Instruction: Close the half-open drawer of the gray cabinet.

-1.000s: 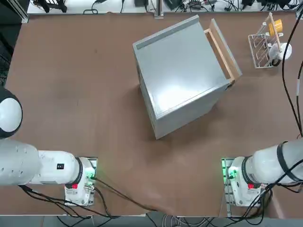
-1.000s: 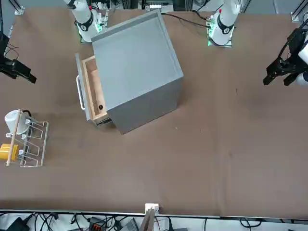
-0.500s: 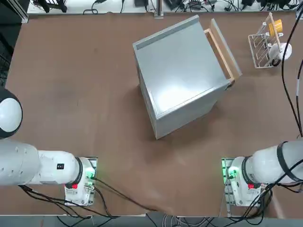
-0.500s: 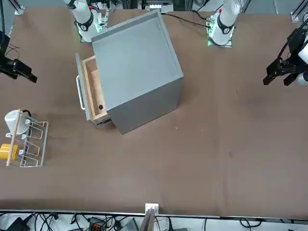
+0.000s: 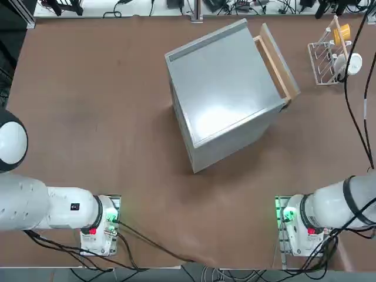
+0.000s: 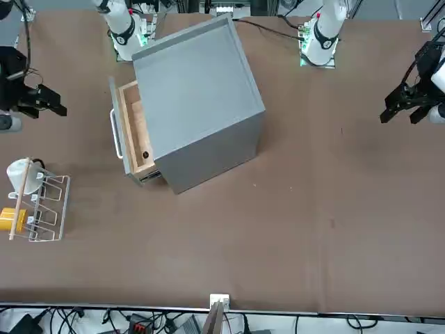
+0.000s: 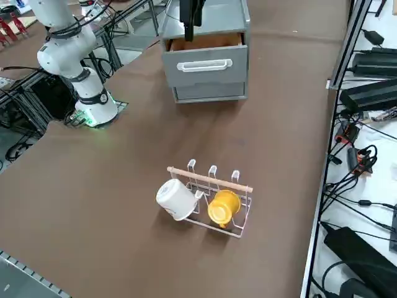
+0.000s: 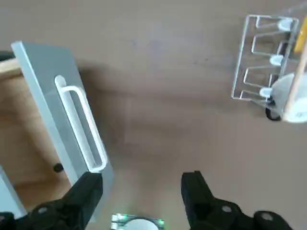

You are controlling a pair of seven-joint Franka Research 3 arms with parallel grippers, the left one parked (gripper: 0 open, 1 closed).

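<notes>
We have the right pincer (image 8: 141, 179) spread wide and empty, set near the drawer's handle (image 8: 86, 127), probably to line up a push. The drawer (image 6: 135, 129) juts half out of the gray cabinet (image 6: 198, 97) on the table (image 6: 278, 243); closing it likely needs only pressure on its front, so we need no grip.

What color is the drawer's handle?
The handle is white; it shows best in the right wrist view.
</notes>
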